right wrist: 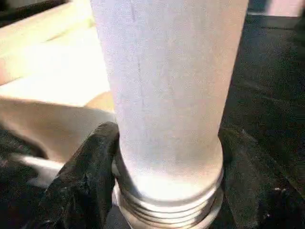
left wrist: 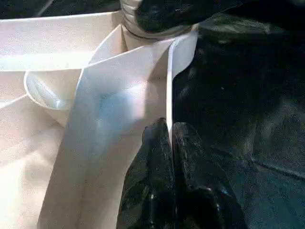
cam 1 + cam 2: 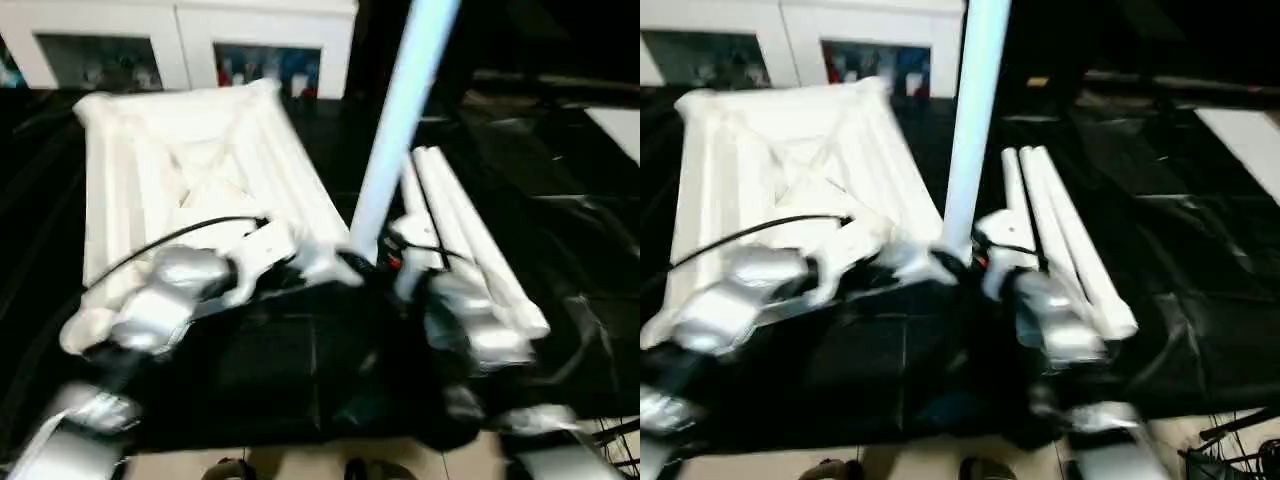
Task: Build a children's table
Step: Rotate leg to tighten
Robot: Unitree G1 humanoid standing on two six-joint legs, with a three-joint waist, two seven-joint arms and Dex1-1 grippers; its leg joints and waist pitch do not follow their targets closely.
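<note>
White table top (image 3: 190,170) lying underside-up on black sheeting (image 3: 560,230), left gripper (image 2: 170,138) pinched shut on the thin rim at its near corner, upright white leg (image 3: 395,130) at that corner socket, right gripper (image 1: 162,167) clasping its threaded base, spare legs (image 3: 465,230) lying just right.

White cabinet (image 3: 180,35) behind black floor sheeting (image 3: 560,200)

Black sheeting (image 3: 560,200) spread wide, creased and glossy, under everything; white cabinet (image 3: 180,35) along the far edge, glass-fronted, with small coloured items blurred behind the panes; pale floor (image 3: 300,462) at the near edge; dark cables (image 3: 1230,450) coiled near the right corner.
</note>
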